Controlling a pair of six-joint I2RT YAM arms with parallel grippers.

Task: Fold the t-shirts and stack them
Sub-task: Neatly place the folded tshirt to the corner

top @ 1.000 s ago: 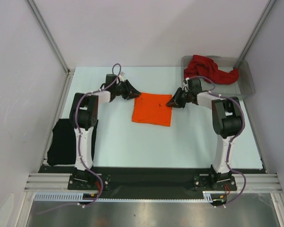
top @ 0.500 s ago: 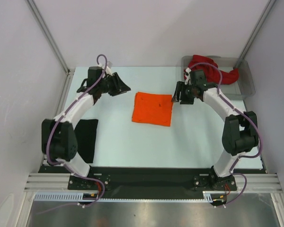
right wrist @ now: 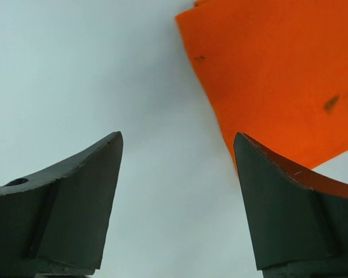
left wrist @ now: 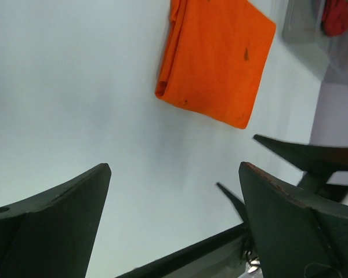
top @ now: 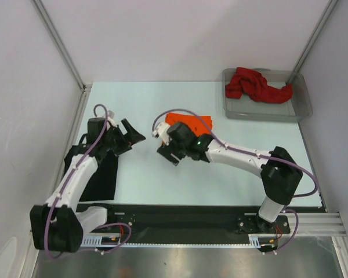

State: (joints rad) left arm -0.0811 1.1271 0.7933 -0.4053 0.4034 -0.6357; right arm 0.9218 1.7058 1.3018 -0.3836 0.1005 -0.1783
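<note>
**Q:** Status of the orange t-shirt (top: 190, 120)?

**A:** Folded flat, approx. square, on the counter (top: 220, 185), mid-rear. A few small dark specks on the top face. In the top view the right arm (top: 238, 155) covers its near edge.

**Q:** Right jaws?

**A:** Released, wide gap, nothing between them. Pos.: over bare counter, just beside the shirt's near-left corner. In the wrist view one finger (right wrist: 290, 208) stands in front of the orange edge; contact can't be told.

**Q:** Left jaws?

**A:** Also released and empty. They hang over bare counter, apart from the orange shirt and aimed toward it. The left wrist view shows most of the folded square, w/ a doubled edge on its left side.

**Q:** Other shirts?

**A:** Black t-shirt (top: 104, 176): flat at the counter's left edge, partly under the left arm (top: 75, 174). Dark red t-shirt (top: 256, 86): bunched, unfolded, inside the clear grey tray (top: 301, 107) at the rear-right corner. All three lie well apart.
</note>
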